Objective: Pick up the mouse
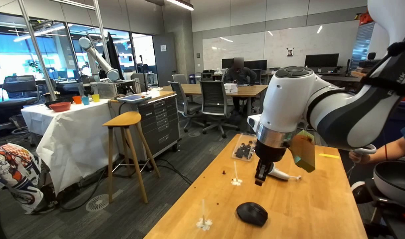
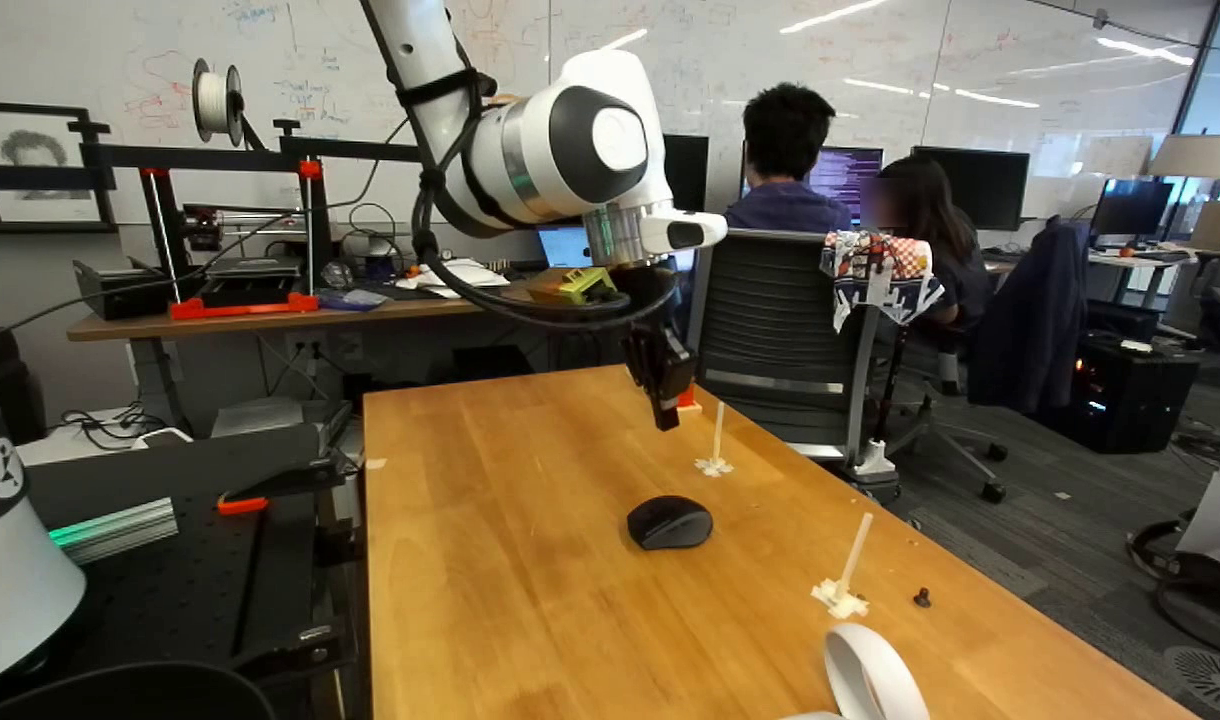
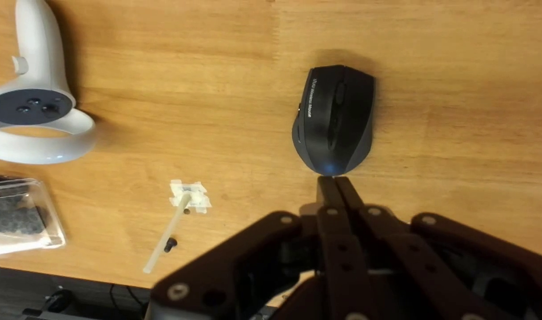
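Observation:
The black mouse [image 1: 252, 214] lies on the wooden table. It also shows in an exterior view [image 2: 670, 523] and in the wrist view [image 3: 335, 120], with a bluish spot of light on its near end. My gripper [image 3: 334, 178] is shut, its two fingertips together with nothing between them. In the wrist view the fingertips appear just at the near end of the mouse. In both exterior views the gripper [image 1: 259, 182] is above the table and apart from the mouse; its tips [image 2: 667, 422] point down.
Thin upright sticks [image 1: 203, 212] are taped to the table, one near the mouse and one farther off [image 1: 235, 174]. A white-and-grey controller [image 3: 49, 149] and a clear box of dark bits [image 3: 53, 238] lie on the table. A small dark screw [image 3: 170, 244] lies near a stick.

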{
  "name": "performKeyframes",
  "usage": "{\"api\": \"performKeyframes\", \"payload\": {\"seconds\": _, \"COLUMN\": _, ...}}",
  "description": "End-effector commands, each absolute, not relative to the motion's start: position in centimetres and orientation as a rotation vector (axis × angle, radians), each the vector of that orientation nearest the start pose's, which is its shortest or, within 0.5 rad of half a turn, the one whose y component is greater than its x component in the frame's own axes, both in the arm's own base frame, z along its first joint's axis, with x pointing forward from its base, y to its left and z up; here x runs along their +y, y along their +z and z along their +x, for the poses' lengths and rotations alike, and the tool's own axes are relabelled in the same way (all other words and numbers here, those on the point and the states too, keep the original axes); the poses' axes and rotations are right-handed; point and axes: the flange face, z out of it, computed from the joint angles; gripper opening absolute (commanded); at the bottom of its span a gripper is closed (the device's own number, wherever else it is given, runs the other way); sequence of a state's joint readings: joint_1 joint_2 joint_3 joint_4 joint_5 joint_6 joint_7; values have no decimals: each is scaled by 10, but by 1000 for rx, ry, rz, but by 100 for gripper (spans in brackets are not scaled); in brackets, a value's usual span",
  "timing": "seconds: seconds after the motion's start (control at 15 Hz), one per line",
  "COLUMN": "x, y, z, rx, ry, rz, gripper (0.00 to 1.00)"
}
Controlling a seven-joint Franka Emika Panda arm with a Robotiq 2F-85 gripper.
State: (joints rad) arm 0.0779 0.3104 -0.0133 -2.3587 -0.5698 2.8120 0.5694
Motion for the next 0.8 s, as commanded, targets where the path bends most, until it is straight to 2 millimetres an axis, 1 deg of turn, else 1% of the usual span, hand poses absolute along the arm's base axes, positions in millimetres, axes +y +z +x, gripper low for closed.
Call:
{"api": "performKeyframes", "payload": {"seconds": 0.0, "x": 58, "y": 190, "z": 525, "rx": -15, "ry": -347, "rz": -3321, "gripper": 5}}
{"api": "performKeyframes", "payload": {"seconds": 0.27, "x": 52, "y": 168, "z": 524, "rx": 9, "ry": -306, "rz": -3358, "gripper": 5}}
{"api": "performKeyframes", "payload": {"seconds": 0.47, "x": 48, "y": 154, "z": 524, "rx": 28, "ry": -279, "rz": -3380, "gripper": 3}}
{"api": "performKeyframes", "payload": {"seconds": 0.73, "x": 48, "y": 138, "z": 524, "rx": 37, "ry": -248, "rz": -3396, "gripper": 4}}
